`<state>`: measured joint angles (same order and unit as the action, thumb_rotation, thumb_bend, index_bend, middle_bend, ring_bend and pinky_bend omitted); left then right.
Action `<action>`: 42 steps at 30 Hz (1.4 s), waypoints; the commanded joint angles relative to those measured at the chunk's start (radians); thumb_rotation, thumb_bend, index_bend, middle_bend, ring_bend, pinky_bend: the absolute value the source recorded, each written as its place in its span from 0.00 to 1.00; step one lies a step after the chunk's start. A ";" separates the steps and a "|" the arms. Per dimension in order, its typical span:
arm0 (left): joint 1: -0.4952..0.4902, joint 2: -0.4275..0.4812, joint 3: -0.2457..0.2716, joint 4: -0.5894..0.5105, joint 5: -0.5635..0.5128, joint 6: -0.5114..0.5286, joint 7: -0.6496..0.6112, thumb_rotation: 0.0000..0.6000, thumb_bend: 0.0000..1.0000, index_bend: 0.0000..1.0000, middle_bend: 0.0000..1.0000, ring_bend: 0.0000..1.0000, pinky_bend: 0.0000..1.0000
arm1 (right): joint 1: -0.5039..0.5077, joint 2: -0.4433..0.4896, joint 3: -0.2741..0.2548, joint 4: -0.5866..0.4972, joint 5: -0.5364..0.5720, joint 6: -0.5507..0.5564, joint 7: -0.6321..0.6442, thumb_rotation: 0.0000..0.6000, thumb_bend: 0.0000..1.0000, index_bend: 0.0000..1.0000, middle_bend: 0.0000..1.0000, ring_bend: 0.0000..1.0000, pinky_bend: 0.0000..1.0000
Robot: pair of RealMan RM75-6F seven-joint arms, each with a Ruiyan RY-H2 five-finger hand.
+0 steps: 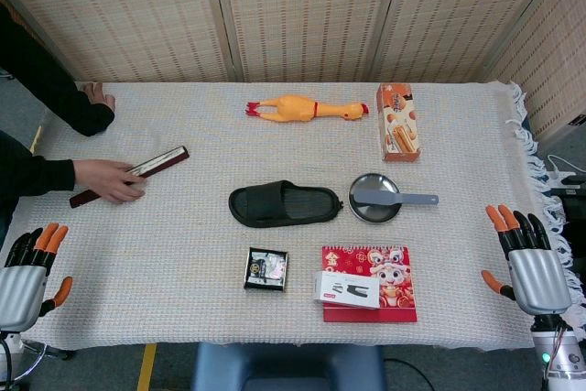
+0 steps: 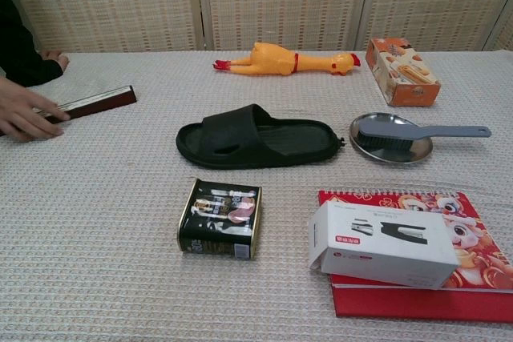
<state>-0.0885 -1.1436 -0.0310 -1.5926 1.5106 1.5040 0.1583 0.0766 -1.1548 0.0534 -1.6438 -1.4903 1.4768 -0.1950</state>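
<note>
Steel dish [image 1: 374, 200] holds a grey brush [image 1: 392, 197]; both hands idle at the table's near corners

Only the head view shows the left hand [image 1: 26, 272] and right hand [image 1: 531, 258], fingers spread, holding nothing; the grey brush on its steel dish lies nearest the right hand, well apart

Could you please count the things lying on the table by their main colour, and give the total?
Black: 2, the slipper and the small tin.
Red: 1, the calendar book.
White: 1, the box.
Orange or yellow: 2, the rubber chicken and the snack box.
Grey or silver: 2, the brush and the metal dish.
Dark brown: 1, the long bar.
Total: 9
</note>
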 commanded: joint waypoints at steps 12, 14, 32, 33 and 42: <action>0.000 0.003 -0.004 -0.009 0.004 0.003 -0.006 1.00 0.40 0.00 0.00 0.00 0.09 | 0.138 -0.108 0.073 0.210 0.001 -0.131 0.031 1.00 0.09 0.00 0.00 0.00 0.00; -0.004 0.003 -0.003 -0.007 0.009 -0.002 -0.013 1.00 0.40 0.00 0.00 0.00 0.09 | 0.196 -0.129 0.098 0.253 0.036 -0.218 0.023 1.00 0.09 0.00 0.01 0.00 0.00; -0.003 0.021 0.009 -0.013 0.014 -0.013 -0.049 1.00 0.40 0.00 0.00 0.00 0.10 | 0.512 -0.409 0.208 0.546 0.280 -0.581 -0.078 1.00 0.14 0.23 0.20 0.04 0.03; -0.003 0.022 0.009 -0.013 0.013 -0.014 -0.051 1.00 0.40 0.00 0.00 0.00 0.10 | 0.516 -0.417 0.207 0.553 0.285 -0.585 -0.079 1.00 0.14 0.23 0.20 0.04 0.03; -0.001 0.022 0.012 -0.008 0.031 -0.003 -0.061 1.00 0.40 0.00 0.00 0.00 0.10 | 0.559 -0.490 0.198 0.618 0.319 -0.623 -0.062 1.00 0.14 0.26 0.20 0.06 0.05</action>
<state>-0.0908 -1.1214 -0.0194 -1.6017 1.5387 1.4985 0.0989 0.6257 -1.6322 0.2527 -1.0410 -1.1768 0.8624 -0.2589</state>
